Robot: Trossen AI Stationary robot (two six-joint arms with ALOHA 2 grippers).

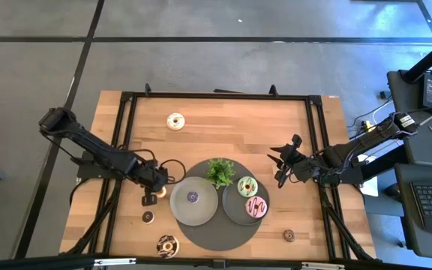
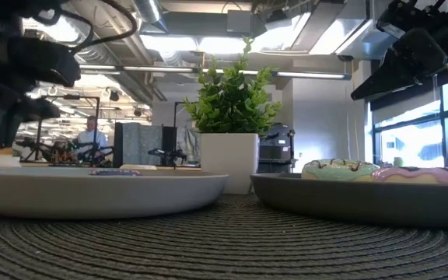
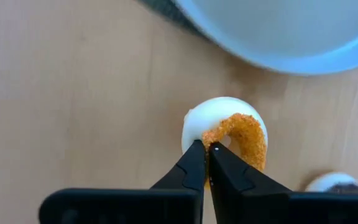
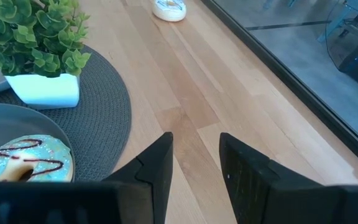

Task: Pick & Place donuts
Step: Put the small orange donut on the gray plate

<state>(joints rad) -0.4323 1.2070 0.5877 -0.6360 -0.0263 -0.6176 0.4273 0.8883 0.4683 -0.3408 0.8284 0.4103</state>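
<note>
Plates sit side by side on a round dark mat [image 1: 208,232]. The left plate [image 1: 193,202] holds one tiny purple donut [image 1: 193,197]. The right plate [image 1: 235,208] holds a green donut [image 1: 247,187] and a pink donut [image 1: 256,207]. A little plant [image 1: 220,172] stands between the plates on the far side. The left gripper [image 3: 207,149] is just left of the left plate. Its jaws are almost closed, pinching a small orange donut [image 3: 244,134]. The right gripper [image 4: 194,155] hangs over bare wood right of the plates, jaws partly open, holding nothing.
</note>
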